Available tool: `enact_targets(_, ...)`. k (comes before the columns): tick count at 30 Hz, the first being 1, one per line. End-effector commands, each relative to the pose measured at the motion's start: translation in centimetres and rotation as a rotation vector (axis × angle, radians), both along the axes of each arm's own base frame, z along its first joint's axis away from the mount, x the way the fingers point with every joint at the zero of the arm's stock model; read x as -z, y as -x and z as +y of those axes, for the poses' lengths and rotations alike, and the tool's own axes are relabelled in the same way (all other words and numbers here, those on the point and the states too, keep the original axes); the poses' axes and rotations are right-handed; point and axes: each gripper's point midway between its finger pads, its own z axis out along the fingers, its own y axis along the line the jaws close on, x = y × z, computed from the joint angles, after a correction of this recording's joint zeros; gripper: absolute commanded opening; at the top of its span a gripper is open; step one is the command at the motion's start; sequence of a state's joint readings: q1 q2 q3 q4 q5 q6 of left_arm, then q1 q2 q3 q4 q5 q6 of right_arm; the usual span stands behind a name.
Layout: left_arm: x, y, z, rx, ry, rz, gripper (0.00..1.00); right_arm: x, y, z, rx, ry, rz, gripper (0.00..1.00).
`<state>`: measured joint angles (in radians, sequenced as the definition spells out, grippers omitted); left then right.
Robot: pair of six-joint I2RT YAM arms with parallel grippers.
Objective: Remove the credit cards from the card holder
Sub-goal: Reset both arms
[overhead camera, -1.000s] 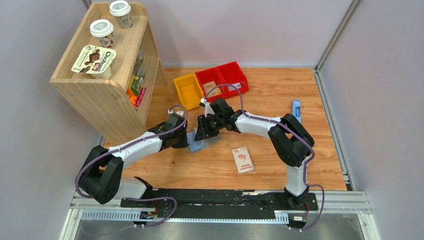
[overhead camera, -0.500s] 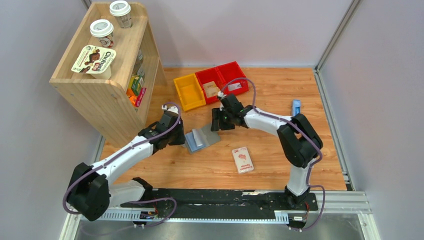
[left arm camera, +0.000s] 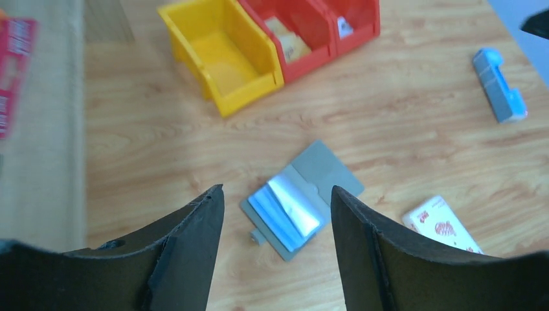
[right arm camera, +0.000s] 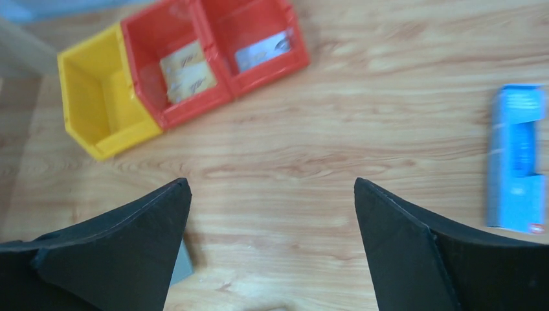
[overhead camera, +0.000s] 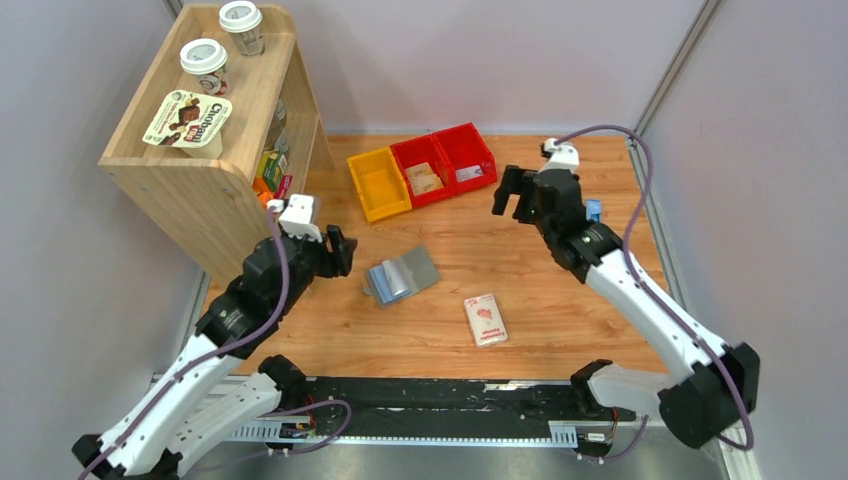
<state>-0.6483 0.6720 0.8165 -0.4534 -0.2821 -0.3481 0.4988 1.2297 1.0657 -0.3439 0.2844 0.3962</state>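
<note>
1. The card holder (overhead camera: 401, 275) lies open and flat on the bench (overhead camera: 550, 310), in the middle between the two arms. Nothing touches it.
2. The left claw (overhead camera: 335, 250) hangs just to the left of it. Its fingers are apart and it holds nothing.
3. The right claw (overhead camera: 512, 195) is well away, near the red bins (overhead camera: 455, 148). It is wide open and empty too.
4. Some credit cards (overhead camera: 425, 178) lie in the red bins: tan ones in the middle bin and a pale one in the bin on the right.
5. The left wrist view shows a shiny pale strip in the holder's blue pockets. I cannot tell if it is a card or just the pocket.
6. The holder looks light, soft and floppy. I think it would slide on the smooth wood if tugged, so one claw should pin or pinch the plain grey flap at its edge.
7. A card is thin, stiff and slippery. The best place to grab is an edge that pokes out of the pocket. Pinch its flat sides and pull straight along the pocket.
</note>
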Motion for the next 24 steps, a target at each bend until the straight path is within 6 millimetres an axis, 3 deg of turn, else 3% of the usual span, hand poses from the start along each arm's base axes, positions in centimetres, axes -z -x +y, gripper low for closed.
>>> enact_targets(1, -5.6, 1.3, 3.3, -0.062, -0.016, -0.172, 0.69, -3.9, 1.7, -6.4, 0.211, 0.122, -0.149, 1.0)
enact_targets(5, -9.5, 2.8, 5.0, -0.083, 0.016, -0.262, 0.69, -7.4, 4.1, -9.8, 0.316, 0.132, -0.264, 1.0)
enact_targets(10, -11.8, 4.1, 7.4, -0.15, 0.042, -0.33, 0.69, -9.2, 6.2, -12.4, 0.392, 0.135, -0.35, 1.0)
enact_targets(17, -13.1, 5.4, 10.0, -0.24, 0.105, -0.424, 0.69, -9.1, 7.4, -13.9, 0.44, 0.15, -0.379, 1.0)
enact_targets(24, -12.9, 6.2, 12.4, -0.332, 0.1, -0.456, 0.69, -9.1, 7.3, -14.1, 0.458, 0.154, -0.386, 1.0)
